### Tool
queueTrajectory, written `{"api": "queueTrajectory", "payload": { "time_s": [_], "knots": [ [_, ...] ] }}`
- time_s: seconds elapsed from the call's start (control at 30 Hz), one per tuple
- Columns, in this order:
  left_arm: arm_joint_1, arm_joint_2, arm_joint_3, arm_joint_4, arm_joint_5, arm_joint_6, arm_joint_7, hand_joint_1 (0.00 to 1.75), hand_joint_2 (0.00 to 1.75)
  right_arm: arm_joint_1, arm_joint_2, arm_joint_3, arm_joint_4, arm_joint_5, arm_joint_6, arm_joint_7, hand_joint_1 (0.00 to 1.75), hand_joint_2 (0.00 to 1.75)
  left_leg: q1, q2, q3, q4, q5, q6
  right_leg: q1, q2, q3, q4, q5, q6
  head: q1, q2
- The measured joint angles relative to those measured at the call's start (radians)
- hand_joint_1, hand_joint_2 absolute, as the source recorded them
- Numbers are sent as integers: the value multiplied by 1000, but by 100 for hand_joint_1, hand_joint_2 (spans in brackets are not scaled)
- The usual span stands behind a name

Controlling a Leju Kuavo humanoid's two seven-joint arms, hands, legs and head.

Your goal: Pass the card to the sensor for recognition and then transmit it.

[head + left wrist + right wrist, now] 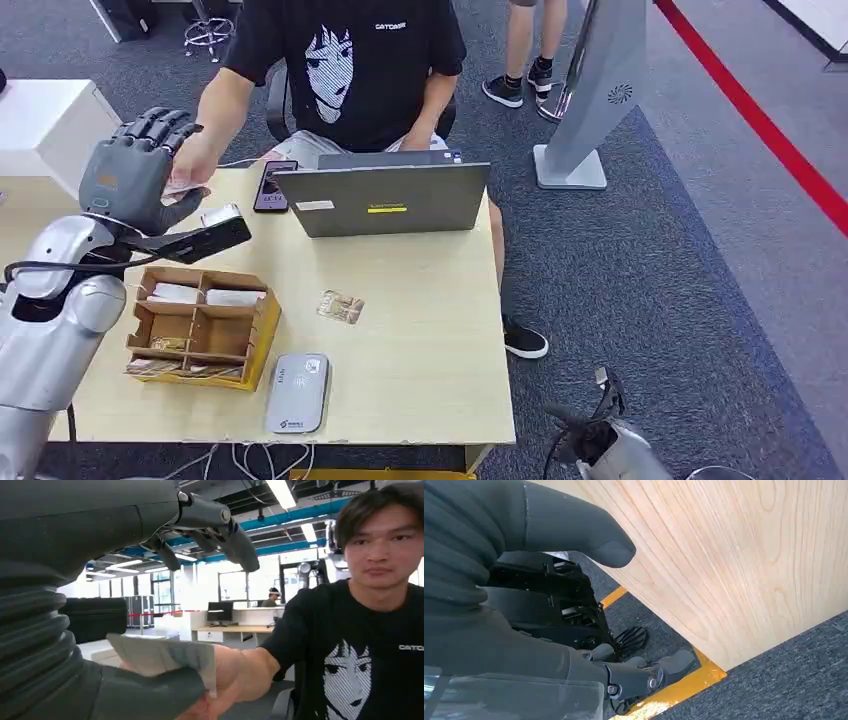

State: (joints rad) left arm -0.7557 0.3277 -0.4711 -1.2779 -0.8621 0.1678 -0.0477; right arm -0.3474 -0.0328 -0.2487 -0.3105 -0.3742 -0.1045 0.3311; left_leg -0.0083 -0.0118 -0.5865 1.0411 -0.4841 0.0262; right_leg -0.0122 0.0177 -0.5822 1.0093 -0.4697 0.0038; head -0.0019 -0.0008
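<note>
The left hand (135, 170) is raised over the far left corner of the table (430, 330), fingers (235, 535) spread above and thumb below. The card (165, 655) lies on the thumb side of this hand, its lower edge resting against the thumb, while a person's hand (235, 675) grips its other end from across the table; whether the robot's thumb still pinches the card or merely touches it I cannot tell. In the head view the person's hand (195, 160) sits just beyond the robot's fingers at the far edge.

Near the front left corner stands a cardboard organiser (200, 325) with cards in its compartments. Just beside it, at the front edge, lies the grey card sensor (297, 392). A second card (341, 307) lies flat near the table's middle. A phone (272, 186) and an open laptop (395, 195) stand along the far edge.

The right hand (574, 535) hangs below the table's front right corner, holding nothing, fingers loosely curled and apart.
</note>
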Motion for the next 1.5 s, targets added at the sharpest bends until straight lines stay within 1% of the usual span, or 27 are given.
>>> {"api": "queueTrajectory", "payload": {
  "time_s": [0.17, 0.37, 0.5, 0.53, 0.6, 0.67, 0.77, 0.9, 0.97, 1.03, 1.07, 1.1, 1.13, 1.17, 1.2, 1.23, 1.27, 1.3, 1.37, 1.5],
  "knots": [
    [0, -2, -5, 0, 10, 4, 1, 175, 175, 2, 0, 0, 0, -3, 6, 0, 0, 175, 0, 0, 0, 0, 0, 0, 0, 0, 0, 0, 0, 0, 0, 0],
    [0, -1, -13, 0, 27, 32, -5, 175, 175, 8, 0, 0, 0, -3, 8, -1, 0, 175, 0, 0, 0, 0, 0, 0, 0, 0, 0, 0, 0, 0, 0, 0],
    [18, -1, -13, -12, 38, 87, -29, 175, 175, 15, 0, 0, 0, -6, 8, -5, 0, 175, 0, 0, 0, 0, 0, 0, 0, 0, 0, 0, 0, 0, 0, 0],
    [31, 1, -14, -23, 37, 117, -41, 175, 175, 17, 0, 0, 0, -8, 7, -8, 0, 175, 0, 0, 0, 0, 0, 0, 0, 0, 0, 0, 0, 0, 0, 0],
    [69, 4, -13, -57, 32, 169, -69, 175, 175, 24, -1, 0, 0, -14, 7, -11, 0, 175, 0, 0, 0, 0, 0, 0, 0, 0, 0, 0, 0, 0, 0, 0],
    [141, 8, -14, -114, 24, 228, -109, 175, 175, 34, -3, 0, 0, -18, 7, -16, 0, 175, 0, 0, 0, -1, -1, 0, 0, 0, 0, 0, -1, 1, 0, 0],
    [256, 8, -16, -190, 6, 296, -157, 175, 175, 50, -8, -2, -2, -24, 8, -22, 0, 175, 0, 0, -1, -1, -1, 1, 0, 1, 0, -1, -1, 1, 0, 0],
    [401, 3, -42, -261, -25, 379, -204, 175, 175, 67, -13, -10, -5, -33, 11, -29, 0, 175, -1, 1, -1, -1, -3, 1, -1, 1, -1, -1, -2, 2, 0, 0],
    [457, -3, -57, -277, -25, 393, -216, 175, 175, 75, -15, -13, -6, -34, 10, -32, 0, 175, -1, 0, -1, -1, -3, 1, -1, 1, -1, -1, -2, 2, 1, 0],
    [491, -6, -74, -288, -25, 401, -221, 175, 175, 78, -17, -18, -8, -34, 10, -38, 0, 175, -1, 0, -1, -1, -3, 1, -1, 1, -1, -1, -2, 2, 1, 0],
    [506, -8, -79, -288, -31, 404, -220, 175, 175, 80, -17, -19, -9, -32, 12, -39, 0, 175, -1, 0, -1, -1, -3, 1, -1, 1, 0, -1, -2, 2, 1, 0],
    [530, -8, -81, -290, -56, 412, -192, 175, 175, 88, -16, -19, -11, -13, 19, -50, 0, 175, -1, 0, -1, -1, -3, 1, -1, 1, 1, -1, -2, 2, 1, 0],
    [577, -6, -81, -301, -88, 429, -152, 175, 175, 111, 6, -12, -15, 12, 16, -82, 0, 175, 0, 1, 1, -2, -5, 0, 0, 1, 2, -1, -4, 0, 1, 0],
    [646, 3, -76, -329, -117, 461, -103, 175, 175, 147, 38, 3, -28, 45, -1, -150, 0, 175, 1, 3, 5, -3, -7, -2, 0, 3, 4, -1, -6, -1, 1, 0],
    [708, 13, -71, -345, -121, 486, -88, 175, 175, 181, 73, 16, -37, 60, -20, -205, 0, 175, 1, 4, 7, -2, -9, -3, 2, 4, 5, -1, -8, -3, 3, 0],
    [753, 23, -70, -351, -121, 497, -84, 175, 175, 214, 97, 27, -43, 62, -34, -236, 0, 175, 3, 4, 6, -2, -10, -4, 3, 4, 5, -2, -9, -4, 2, 0],
    [785, 29, -70, -351, -119, 496, -76, 175, 175, 248, 126, 40, -46, 62, -40, -243, 0, 175, 3, -1, 4, -2, -10, -4, 3, 1, 4, -2, -10, -4, 5, 0],
    [806, 34, -70, -351, -115, 492, -68, 175, 175, 274, 144, 54, -51, 57, -43, -243, 0, 175, 2, -4, 3, -3, -10, -4, 3, -4, 4, -1, -11, -5, 4, 0],
    [830, 35, -70, -337, -113, 480, -46, 175, 175, 299, 177, 81, -61, 46, -42, -230, 0, 175, 1, -4, 3, -5, -9, -5, 3, -4, 3, -1, -12, -5, 3, 0],
    [843, 29, -71, -276, -108, 476, -20, 175, 175, 302, 187, 119, -82, 32, -41, -208, 0, 175, 2, -3, 5, -6, -9, -5, 3, -4, 4, 0, -12, -6, 2, 0]
  ]
}}
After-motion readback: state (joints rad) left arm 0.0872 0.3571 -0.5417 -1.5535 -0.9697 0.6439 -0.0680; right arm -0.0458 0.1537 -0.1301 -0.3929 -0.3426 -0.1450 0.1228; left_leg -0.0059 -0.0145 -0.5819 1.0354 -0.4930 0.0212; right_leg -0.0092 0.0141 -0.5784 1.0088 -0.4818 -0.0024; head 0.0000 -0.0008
